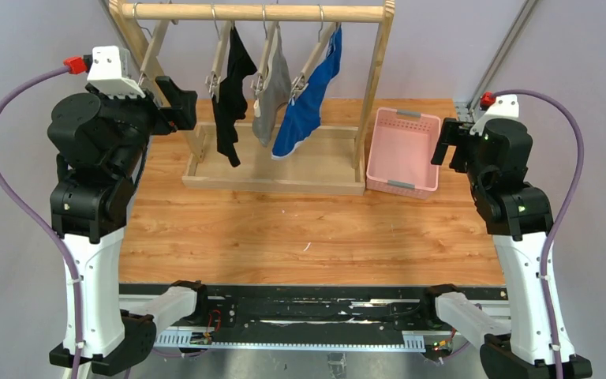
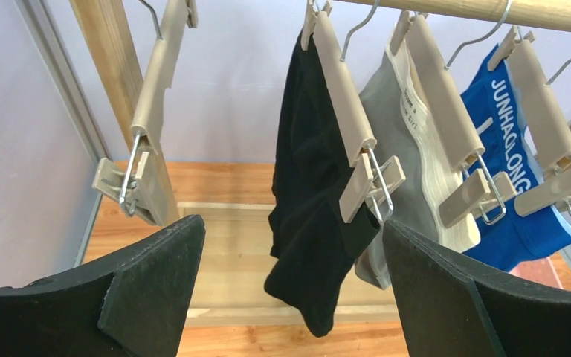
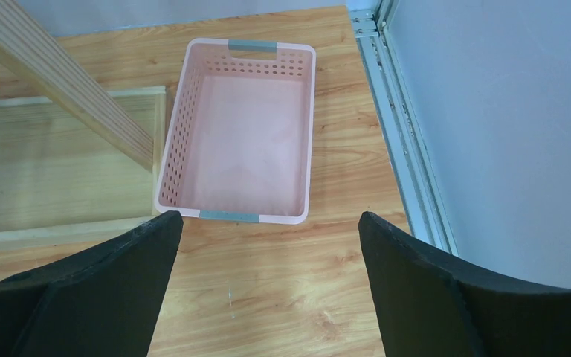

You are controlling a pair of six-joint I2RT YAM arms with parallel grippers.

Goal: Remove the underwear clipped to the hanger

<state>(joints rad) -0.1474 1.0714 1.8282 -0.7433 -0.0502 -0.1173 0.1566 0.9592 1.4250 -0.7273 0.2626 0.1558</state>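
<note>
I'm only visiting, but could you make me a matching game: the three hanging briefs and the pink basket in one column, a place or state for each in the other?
1. black briefs
2. grey briefs
3. blue briefs
4. pink basket

A. holds nothing
B. middle of the three hanging
C. white lettering on it
D. leftmost of the three in the top view

Pairs: 1-D, 2-B, 3-C, 4-A

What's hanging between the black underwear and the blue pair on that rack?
The grey briefs hang there, clipped up between the black briefs and the blue briefs. The top external and left wrist views both show it.
</note>
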